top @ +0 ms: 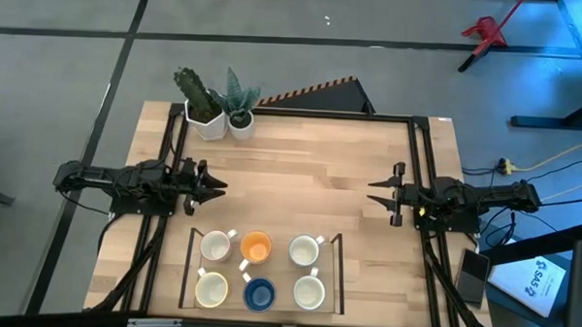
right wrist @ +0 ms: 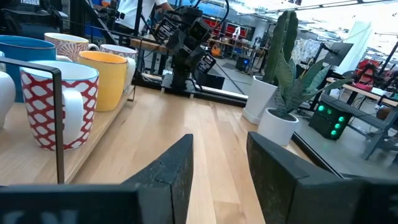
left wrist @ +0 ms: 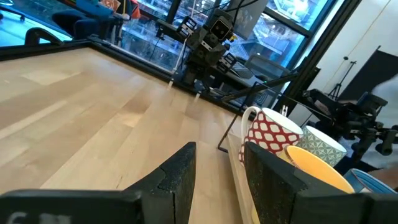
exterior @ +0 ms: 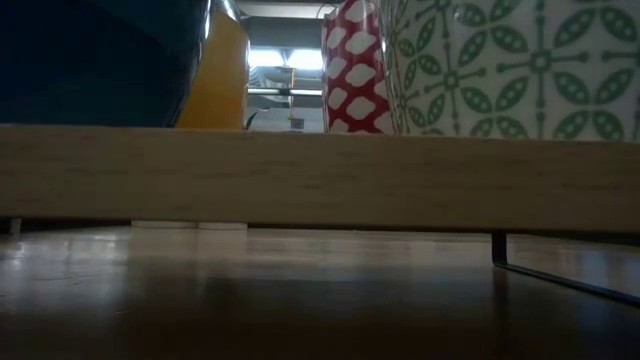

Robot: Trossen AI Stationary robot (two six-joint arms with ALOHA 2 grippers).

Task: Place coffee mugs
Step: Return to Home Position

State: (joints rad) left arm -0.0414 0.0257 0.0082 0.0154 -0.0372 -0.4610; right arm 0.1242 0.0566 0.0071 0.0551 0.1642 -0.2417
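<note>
Six mugs stand upright on a wooden tray [top: 188, 267] near the table's near edge: white [top: 215, 245], orange [top: 256, 247] and white [top: 304, 249] in the far row, cream [top: 211, 290], blue [top: 258, 294] and white [top: 309, 292] in the near row. The right wrist view shows a red-patterned mug [right wrist: 56, 106] beside the orange mug [right wrist: 109, 78]. My left gripper [top: 222, 187] [left wrist: 219, 148] hovers open over the table's left side, beyond the tray. My right gripper [top: 371, 191] [right wrist: 219, 137] hovers open at the right side, facing it.
Two white pots with green plants [top: 201, 107] [top: 240, 118] stand at the table's far left corner. Bare wood lies between the grippers and the tray. A thin metal frame [top: 340, 272] stands at each end of the tray. In the low view the tray's wooden edge [exterior: 320, 175] fills the foreground.
</note>
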